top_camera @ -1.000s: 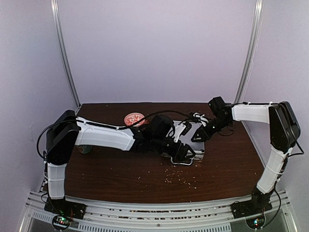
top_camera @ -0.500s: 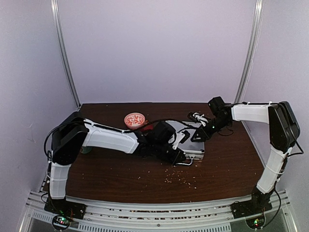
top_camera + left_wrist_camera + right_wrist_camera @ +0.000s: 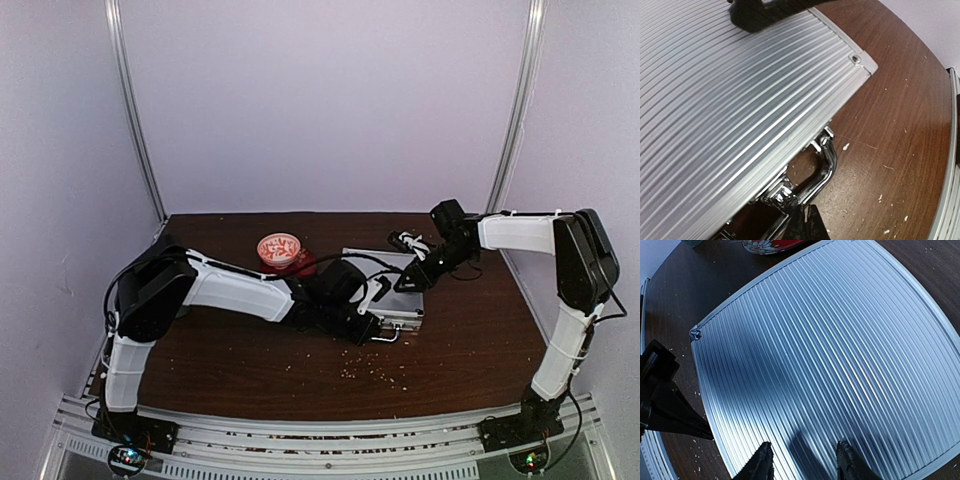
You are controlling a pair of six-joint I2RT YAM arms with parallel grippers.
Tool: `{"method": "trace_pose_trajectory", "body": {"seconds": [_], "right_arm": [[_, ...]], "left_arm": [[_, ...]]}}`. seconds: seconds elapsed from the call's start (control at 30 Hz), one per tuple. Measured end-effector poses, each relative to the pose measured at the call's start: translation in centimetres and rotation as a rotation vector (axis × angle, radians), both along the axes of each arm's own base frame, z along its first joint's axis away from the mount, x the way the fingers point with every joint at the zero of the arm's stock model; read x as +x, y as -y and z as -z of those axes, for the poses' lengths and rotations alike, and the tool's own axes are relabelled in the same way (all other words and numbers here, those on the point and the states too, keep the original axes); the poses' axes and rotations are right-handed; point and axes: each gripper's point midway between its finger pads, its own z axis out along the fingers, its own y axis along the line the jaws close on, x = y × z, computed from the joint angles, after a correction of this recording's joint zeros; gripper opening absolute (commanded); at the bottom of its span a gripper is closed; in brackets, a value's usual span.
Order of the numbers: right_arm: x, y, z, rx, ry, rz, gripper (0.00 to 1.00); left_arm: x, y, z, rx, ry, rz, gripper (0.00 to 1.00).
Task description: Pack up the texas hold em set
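While the silver briefcase (image 3: 830, 355) lies flat and closed on the bench (image 3: 470, 345), right of its middle and somewhat nearer the far edge, the left arm's jaws stand clenched tight at the chrome handle (image 3: 826, 165) on its near side; whether they pinch it cannot be told. The right arm's jaws are parted and empty, fingertips (image 3: 761, 462) at the ribbed lid's right edge. A red-white bowl (image 3: 279, 248) sits near the briefcase's far-left corner.

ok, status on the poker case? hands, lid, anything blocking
Left hand shut, tips at the chrome handle. Right hand open over the case. Case looks closed, lying flat. Bowl by its far left corner, not blocking.
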Motion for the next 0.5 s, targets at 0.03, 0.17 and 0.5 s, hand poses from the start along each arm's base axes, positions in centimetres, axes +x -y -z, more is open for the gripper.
{"method": "trace_pose_trajectory", "body": {"seconds": [0.03,0.17,0.5], "right_arm": [[0.0,0.0,0.0,0.0,0.0,0.0,0.45],[0.0,0.0,0.0,0.0,0.001,-0.003,0.45],[0.1,-0.2,0.1,0.004,0.005,-0.015,0.45]], "left_arm": [[0.1,0.0,0.1,0.002,0.001,-0.003,0.0],[0.4,-0.2,0.5,0.012,0.01,-0.018,0.0],[1.1,0.5,0.6,-0.026,0.015,-0.058,0.0]]}}
